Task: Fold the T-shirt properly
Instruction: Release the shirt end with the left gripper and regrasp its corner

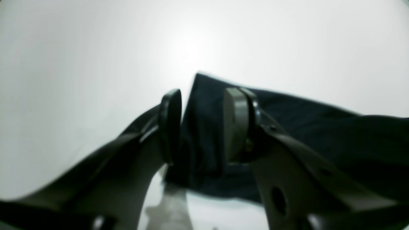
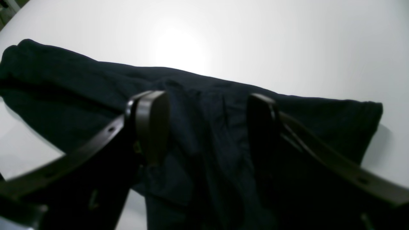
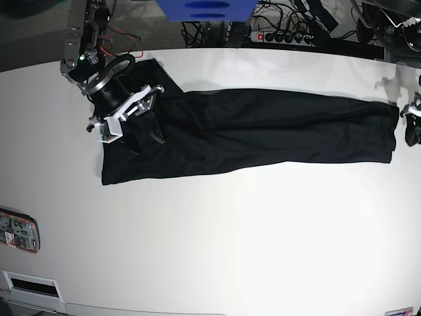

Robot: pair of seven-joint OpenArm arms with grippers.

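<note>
T-shirt: your black T-shirt [image 3: 263,128] lies flat on the white desk [image 3: 217,237] as one long dark band, running from the left third of the base view to its right edge, already narrowed lengthwise by the look of it.
Fabric: thin, soft and limp, I'd judge; it will sag from any pinch and drag its loose layers along the desk, so expect wrinkles near whatever end you lift.
Right gripper: your right gripper [image 2: 207,127] sits over the wide end at the upper left of the base view, jaws spread well apart with cloth showing between them; whether that cloth is pinched or just lies beneath, I cannot tell.
Left gripper: your left gripper [image 1: 201,126] is at the far right edge of the base view, just off the narrow end, jaws partly apart with the cloth's corner between or beyond them; grasped or not, I cannot tell.
Where to hold: go for the corners of each short end, catching all the layers together, not the slack middle.
Risk: top layer alone may slide off the rest.
</note>
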